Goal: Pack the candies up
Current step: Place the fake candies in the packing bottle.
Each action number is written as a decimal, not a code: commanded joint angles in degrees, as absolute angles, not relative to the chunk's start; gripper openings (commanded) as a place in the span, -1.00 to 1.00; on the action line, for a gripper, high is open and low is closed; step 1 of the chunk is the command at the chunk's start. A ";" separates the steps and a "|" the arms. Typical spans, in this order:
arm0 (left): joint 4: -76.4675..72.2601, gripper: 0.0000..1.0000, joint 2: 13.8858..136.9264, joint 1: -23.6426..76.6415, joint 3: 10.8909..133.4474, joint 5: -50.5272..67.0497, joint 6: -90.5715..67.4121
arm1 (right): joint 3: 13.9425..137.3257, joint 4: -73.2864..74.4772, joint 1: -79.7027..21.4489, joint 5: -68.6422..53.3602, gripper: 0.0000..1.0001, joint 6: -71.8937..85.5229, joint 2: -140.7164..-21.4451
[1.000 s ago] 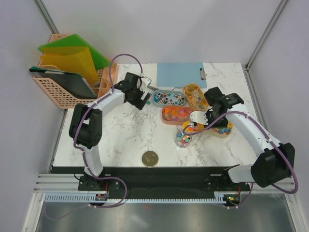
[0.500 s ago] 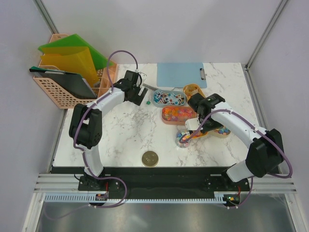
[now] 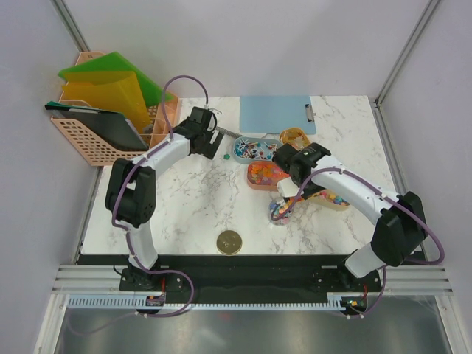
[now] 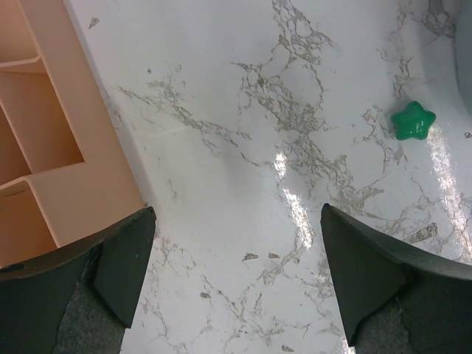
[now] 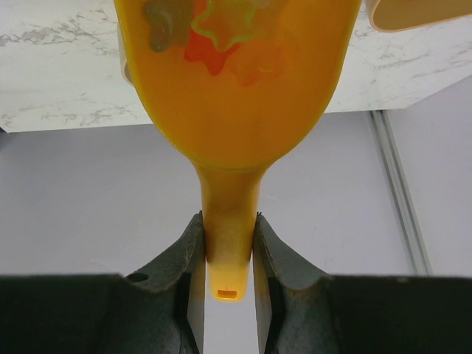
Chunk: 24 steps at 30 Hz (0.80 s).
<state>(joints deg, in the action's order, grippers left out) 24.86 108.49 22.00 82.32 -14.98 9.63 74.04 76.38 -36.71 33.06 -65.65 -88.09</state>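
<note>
My right gripper [image 5: 228, 221] is shut on the handle of the orange scoop [image 5: 228, 81]; star-shaped candies show through its translucent bowl. From above, that gripper [image 3: 290, 186] hangs just over a small round jar [image 3: 279, 213] of mixed candies. Behind it sit trays of candies: wrapped pieces [image 3: 254, 148], orange-red bits [image 3: 264, 175] and pastel bits [image 3: 333, 198]. One green star candy [image 4: 411, 122] lies loose on the marble [image 3: 225, 156]. My left gripper [image 4: 236, 273] stands open and holds nothing, low over the table beside that candy [image 3: 209, 142].
A pink basket [image 3: 103, 133] with coloured folders stands at the back left, and its wall [image 4: 51, 133] is close to my left fingers. A blue clipboard [image 3: 276, 114] lies at the back. A round gold lid [image 3: 229, 242] lies near the front edge.
My right arm has risen slightly and turned with the loaded scoop over the jar. My left gripper has drawn back slightly toward the basket, uncovering the green candy.
</note>
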 commanded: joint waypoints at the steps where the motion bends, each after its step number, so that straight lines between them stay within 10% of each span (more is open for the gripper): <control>1: 21.71 1.00 105.47 22.24 83.41 -16.96 7.21 | 72.86 83.58 -37.88 39.63 -1.00 -65.65 -86.58; 24: 20.39 1.00 103.97 22.15 82.71 -17.49 7.29 | 70.84 83.58 -42.72 46.76 -1.00 -66.36 -85.70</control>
